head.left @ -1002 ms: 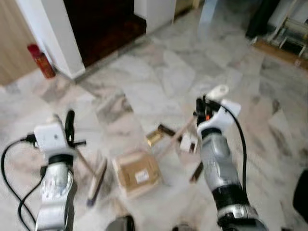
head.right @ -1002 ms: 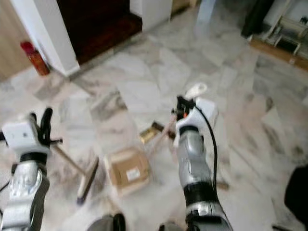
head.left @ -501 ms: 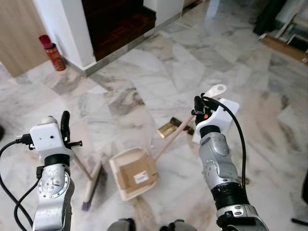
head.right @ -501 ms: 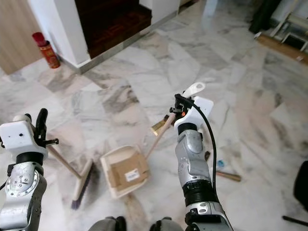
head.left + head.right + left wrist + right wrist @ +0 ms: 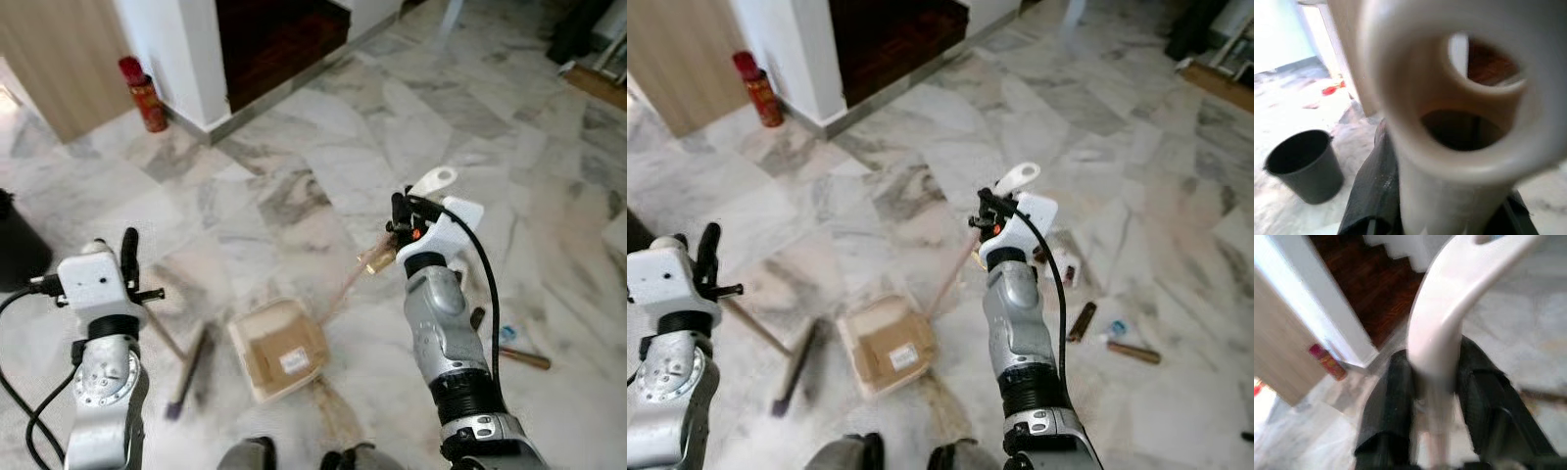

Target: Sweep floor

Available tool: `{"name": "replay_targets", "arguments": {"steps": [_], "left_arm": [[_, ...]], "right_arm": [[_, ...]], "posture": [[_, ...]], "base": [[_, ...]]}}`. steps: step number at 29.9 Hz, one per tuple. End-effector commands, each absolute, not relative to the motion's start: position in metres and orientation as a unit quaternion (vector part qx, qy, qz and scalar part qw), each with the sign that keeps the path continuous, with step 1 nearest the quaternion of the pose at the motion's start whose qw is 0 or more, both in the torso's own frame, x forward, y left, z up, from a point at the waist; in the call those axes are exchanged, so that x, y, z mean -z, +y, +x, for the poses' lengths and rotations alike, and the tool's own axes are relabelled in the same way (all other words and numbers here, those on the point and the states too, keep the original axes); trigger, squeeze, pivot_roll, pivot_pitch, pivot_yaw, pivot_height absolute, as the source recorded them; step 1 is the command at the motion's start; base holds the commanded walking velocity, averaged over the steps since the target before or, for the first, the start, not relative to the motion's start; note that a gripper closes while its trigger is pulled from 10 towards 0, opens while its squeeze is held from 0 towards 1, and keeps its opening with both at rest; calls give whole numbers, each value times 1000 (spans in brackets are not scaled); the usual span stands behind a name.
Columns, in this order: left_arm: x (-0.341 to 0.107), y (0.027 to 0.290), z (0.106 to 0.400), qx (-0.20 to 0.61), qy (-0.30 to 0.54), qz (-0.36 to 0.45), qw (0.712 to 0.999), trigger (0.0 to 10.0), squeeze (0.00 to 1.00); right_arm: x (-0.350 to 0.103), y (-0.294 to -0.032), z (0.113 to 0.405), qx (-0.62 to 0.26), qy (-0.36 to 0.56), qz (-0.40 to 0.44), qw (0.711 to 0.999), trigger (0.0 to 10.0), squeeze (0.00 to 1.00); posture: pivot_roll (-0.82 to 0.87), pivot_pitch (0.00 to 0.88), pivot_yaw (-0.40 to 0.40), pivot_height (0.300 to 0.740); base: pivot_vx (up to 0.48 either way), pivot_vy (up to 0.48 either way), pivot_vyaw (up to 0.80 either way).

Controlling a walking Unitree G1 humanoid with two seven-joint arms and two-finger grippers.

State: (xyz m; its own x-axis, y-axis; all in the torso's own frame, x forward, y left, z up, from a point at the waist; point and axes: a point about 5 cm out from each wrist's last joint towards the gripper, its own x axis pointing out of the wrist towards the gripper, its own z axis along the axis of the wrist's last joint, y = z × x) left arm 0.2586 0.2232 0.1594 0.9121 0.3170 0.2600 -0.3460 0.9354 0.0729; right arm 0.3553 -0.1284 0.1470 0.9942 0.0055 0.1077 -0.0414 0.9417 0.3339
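Observation:
My left gripper (image 5: pixel 131 257) is shut on the wooden handle of a broom (image 5: pixel 190 370), whose brush head rests on the marble floor to my front left. In the left wrist view the handle's holed end (image 5: pixel 1459 122) sits between the black fingers (image 5: pixel 1376 186). My right gripper (image 5: pixel 401 221) is shut on the long handle of a beige dustpan (image 5: pixel 279 349). The pan lies on the floor between the arms with a piece of cardboard in it. The handle's white looped top (image 5: pixel 1449 308) sticks up past the fingers (image 5: pixel 1388 406). A gold scrap (image 5: pixel 375 259) lies by the handle.
Brown sticks (image 5: pixel 1083 321) (image 5: pixel 1133 352) and a blue bit (image 5: pixel 1114 330) lie on the floor to the right. A black bucket (image 5: pixel 1305 166) stands at the far left, and a red can (image 5: pixel 143 94) stands by the white wall corner (image 5: pixel 186 59). Behind it is a dark wooden step (image 5: pixel 279 39).
The camera has shifted, so the bucket and the sticks on the right have come into view. Both grippers keep their hold; broom and dustpan stay in front of me.

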Motion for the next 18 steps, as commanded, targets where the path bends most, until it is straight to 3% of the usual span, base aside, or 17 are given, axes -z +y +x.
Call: {"name": "replay_targets", "arguments": {"steps": [1,18], "left_arm": [[-169,223,258,-168,-143,57,974,10000,0],[-170,224,257,-168,-145,65,973,10000,0]], "right_arm": [[-161,-131,357,-12,-82,176,981,10000,0],[-160,-127,357,-21,-82,183,979,10000,0]], "posture": [[79,239,-45,740],[84,224,-36,740]], "base": [[0,439,0],[0,435,0]]}}
